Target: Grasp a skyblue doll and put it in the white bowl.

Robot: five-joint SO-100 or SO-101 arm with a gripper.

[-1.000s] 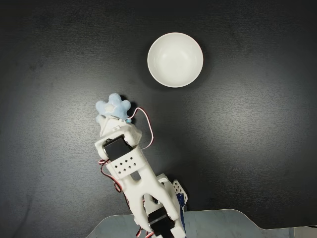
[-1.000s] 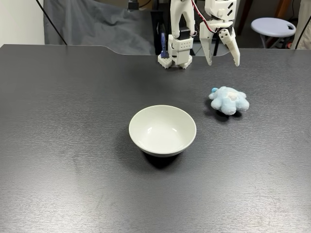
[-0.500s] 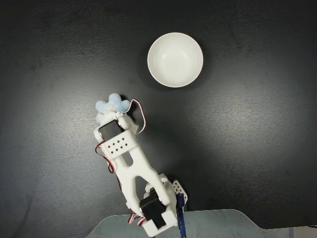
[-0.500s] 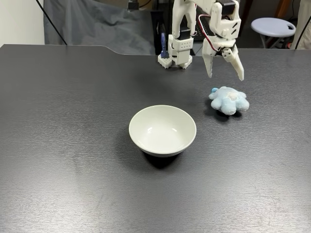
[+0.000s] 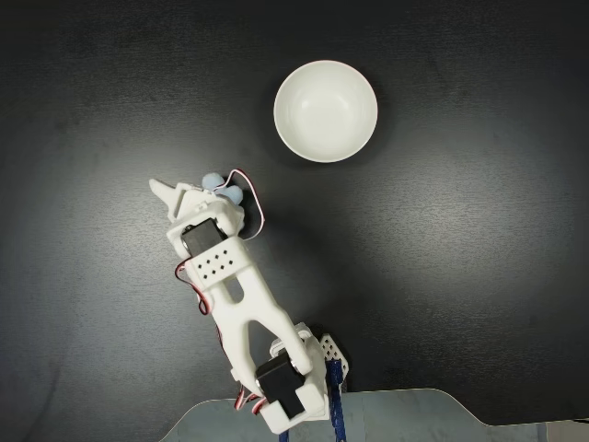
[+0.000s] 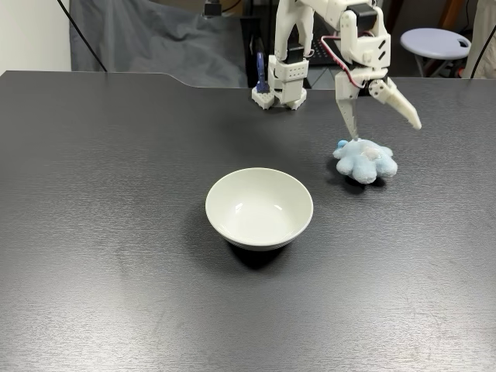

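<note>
The skyblue doll (image 6: 366, 160) lies on the black table, right of the white bowl (image 6: 260, 208) in the front fixed view. My gripper (image 6: 383, 132) is open wide just above it. One fingertip (image 6: 349, 136) reaches down to the doll's back left edge, and the other points out to the right, above the table. From above, the gripper (image 5: 191, 186) covers most of the doll (image 5: 214, 181), leaving two blue lobes showing. The bowl (image 5: 326, 110) stands empty, up and to the right.
The arm's base (image 6: 280, 77) stands at the table's far edge. Behind the table are a grey cloth (image 6: 147, 43) and a round stool (image 6: 435, 40). A grey area shows beyond the table's curved edge at the bottom of the view from above.
The gripper has come down over the doll and spread its jaws much wider. One fingertip now reaches the doll's edge. Doll and bowl have not moved.
</note>
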